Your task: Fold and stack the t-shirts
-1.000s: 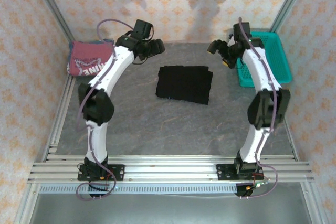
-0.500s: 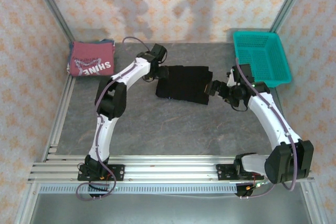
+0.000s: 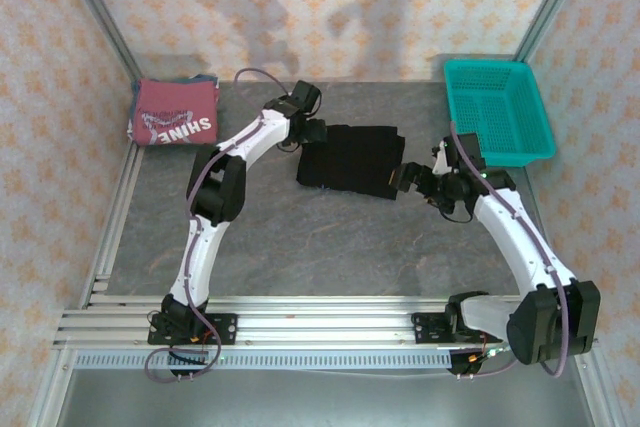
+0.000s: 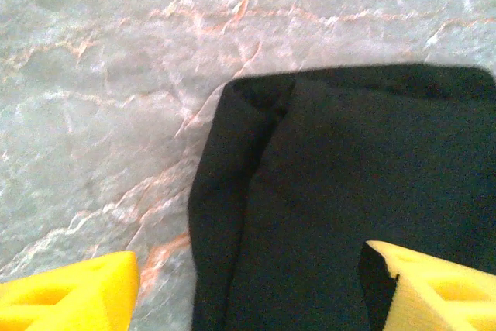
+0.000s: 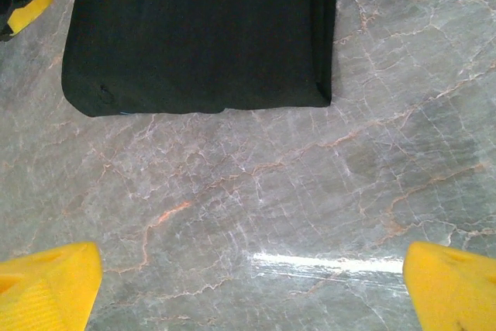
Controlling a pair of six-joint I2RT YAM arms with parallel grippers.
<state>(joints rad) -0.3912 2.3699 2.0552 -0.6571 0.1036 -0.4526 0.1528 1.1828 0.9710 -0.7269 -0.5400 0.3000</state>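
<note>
1. A folded dark red cloth t-shirt with white "SHINE" lettering (image 3: 172, 115) lies in the far left corner of the grey marble-patterned table (image 3: 300, 237). It is well apart from both grippers.
2. The left gripper (image 3: 312, 132) sits at the far left corner of a folded plain black cloth t-shirt (image 3: 352, 160). Its jaws are spread and grasp nothing. In the left wrist view, one yellow finger (image 4: 66, 292) is over bare table and the other is over the black cloth. The shirt's folded edge and rounded corner lie in the gap between them. Whether the finger over the cloth touches it cannot be told.
3. The black t-shirt lies flat in a neat rectangle around the middle of the table, somewhat toward the far edge, between the two grippers.
4. The right gripper (image 3: 415, 180) is just beside the black shirt's near right corner. Its jaws are released wide and hold nothing. In the right wrist view, bare table lies between the yellow fingertips (image 5: 46, 284). The shirt's edge lies beyond them, apart from both.
5. A teal plastic mesh basket (image 3: 500, 117) stands in the far right corner of the table, near the right arm.
</note>
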